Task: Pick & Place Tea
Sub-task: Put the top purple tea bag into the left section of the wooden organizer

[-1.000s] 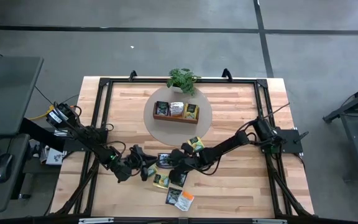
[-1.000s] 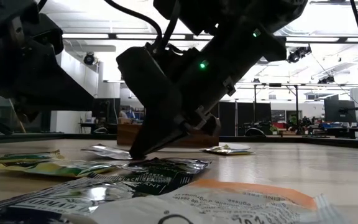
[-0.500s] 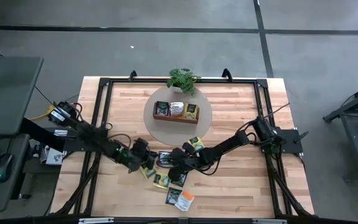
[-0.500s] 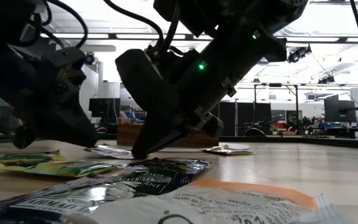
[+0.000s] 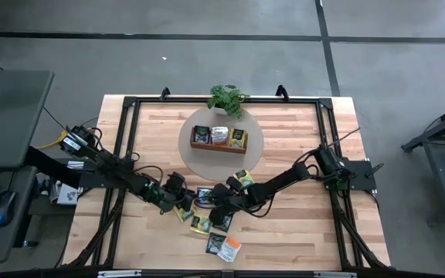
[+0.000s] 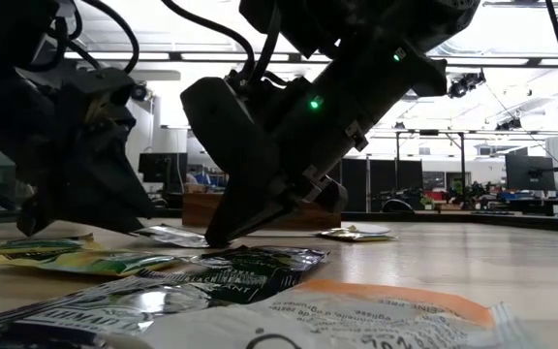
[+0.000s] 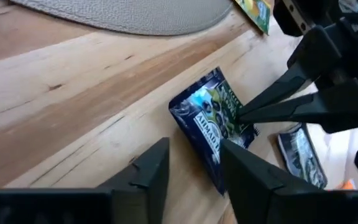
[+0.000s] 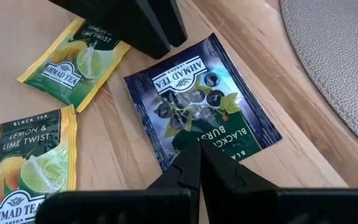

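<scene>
**Blue sachet pinned, most tea still loose**

The blue sachet (image 8: 199, 107) lies flat on the surface just short of the round mat (image 5: 221, 144). The right gripper (image 8: 199, 163) has its jaws closed together, with the tips pressed on one edge of that sachet, holding it down and not gripping it. The left gripper (image 7: 192, 163) sits at the opposite edge with its jaws apart, one finger at the sachet's border, nothing between them yet.

Two lemon-lime sachets (image 8: 74, 62) lie just beside the blue one. More sachets are scattered nearer the front edge, among them a white-and-orange one (image 5: 229, 249), and a yellow one (image 5: 243, 179) rests at the mat's rim.

The tray (image 5: 219, 138) on the mat already holds tea in all three compartments, with the plant (image 5: 227, 98) behind it. By my judgement the job is partly done: some tea is placed, roughly eight sachets remain on the surface, and the blue one is the pick in hand.
</scene>
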Robot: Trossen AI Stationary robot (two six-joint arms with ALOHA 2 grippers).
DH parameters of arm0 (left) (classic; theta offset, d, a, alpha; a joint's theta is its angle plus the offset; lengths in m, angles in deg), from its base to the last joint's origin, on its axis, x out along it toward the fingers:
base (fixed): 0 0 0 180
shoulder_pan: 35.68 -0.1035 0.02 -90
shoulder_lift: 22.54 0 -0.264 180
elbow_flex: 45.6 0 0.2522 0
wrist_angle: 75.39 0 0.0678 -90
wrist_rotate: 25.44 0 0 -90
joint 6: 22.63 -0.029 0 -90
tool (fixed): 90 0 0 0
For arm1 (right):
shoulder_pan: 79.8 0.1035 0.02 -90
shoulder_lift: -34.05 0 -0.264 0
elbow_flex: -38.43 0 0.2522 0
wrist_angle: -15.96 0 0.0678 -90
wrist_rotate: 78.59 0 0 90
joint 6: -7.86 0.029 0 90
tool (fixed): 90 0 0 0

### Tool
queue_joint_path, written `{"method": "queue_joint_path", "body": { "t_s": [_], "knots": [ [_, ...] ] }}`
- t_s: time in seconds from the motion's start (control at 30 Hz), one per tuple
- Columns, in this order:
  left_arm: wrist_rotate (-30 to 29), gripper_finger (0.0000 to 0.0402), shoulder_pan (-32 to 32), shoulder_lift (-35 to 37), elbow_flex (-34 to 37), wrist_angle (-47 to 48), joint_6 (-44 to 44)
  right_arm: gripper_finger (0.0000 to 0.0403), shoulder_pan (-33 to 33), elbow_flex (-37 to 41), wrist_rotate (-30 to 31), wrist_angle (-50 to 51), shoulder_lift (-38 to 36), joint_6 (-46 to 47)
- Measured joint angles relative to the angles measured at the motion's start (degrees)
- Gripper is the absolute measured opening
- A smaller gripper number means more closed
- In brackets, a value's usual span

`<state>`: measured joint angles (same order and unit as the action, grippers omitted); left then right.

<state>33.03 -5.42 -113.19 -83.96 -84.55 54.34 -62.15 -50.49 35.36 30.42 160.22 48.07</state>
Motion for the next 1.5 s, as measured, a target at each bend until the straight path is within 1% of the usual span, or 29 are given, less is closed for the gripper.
{"method": "queue_joint_path", "body": {
  "t_s": [0.13,0.27,0.3,0.47,0.57,0.8,0.9,1.0,1.1,1.27,1.3,1.33,1.43,1.5],
  "knots": [
    [0.36,0.0178,-0.04,0.13,-0.07,0.26,3.27,0.0,0.0,0.03,-0.02,-0.12,0.0,-0.23],
    [0.29,0.0202,-0.16,0.13,-0.15,-0.19,4.95,0.0,0.0,0.05,-0.04,-0.42,0.0,-0.76],
    [0.53,0.0205,-0.56,0.13,-0.25,-0.13,5.36,0.0,0.0,0.05,-0.04,-0.65,0.0,-1.09],
    [5.35,0.0206,-2.94,0.11,-1.25,0.19,5.59,0.0,-0.09,0.07,-0.09,-2.54,0.11,-1.96],
    [6.71,0.0206,-4.07,0.11,-1.4,0.4,5.61,0.0,-0.09,0.11,-0.22,-3.46,0.13,-2.94],
    [7.17,0.0205,-4.46,0.11,-1.42,0.33,5.7,0.0,-0.09,0.11,-0.28,-4.62,0.2,-3.91],
    [6.77,0.019,-4.41,0.07,-1.42,0.33,5.84,0.0,-0.09,0.11,-0.28,-4.64,0.2,-4.26],
    [6.69,0.0157,-4.42,0.07,-1.42,0.33,5.84,0.0,-0.09,0.11,-0.26,-4.66,0.2,-4.27],
    [6.7,0.0112,-4.42,0.07,-1.42,0.35,5.8,0.0,-0.09,0.09,-0.26,-4.69,0.2,-4.27],
    [6.67,0.0025,-4.4,0.04,-1.42,0.42,5.17,0.0,-0.09,0.09,-0.22,-4.82,0.2,-4.27],
    [6.67,0.0014,-4.4,0.01,-1.42,0.46,4.31,0.0,-0.09,0.07,-0.24,-4.84,0.2,-4.27],
    [6.67,0.0008,-4.39,0.0,-1.42,0.5,3.96,0.0,-0.09,0.07,-0.24,-4.84,0.2,-4.27],
    [6.67,0.0014,-4.39,0.0,-1.41,0.81,2.81,0.0,-0.09,0.07,-0.15,-4.87,0.2,-4.39],
    [6.47,0.0009,-4.39,-0.02,-1.4,0.97,2.37,0.0001,-0.09,0.07,-0.2,-4.84,0.04,-5.09]
  ]
}}
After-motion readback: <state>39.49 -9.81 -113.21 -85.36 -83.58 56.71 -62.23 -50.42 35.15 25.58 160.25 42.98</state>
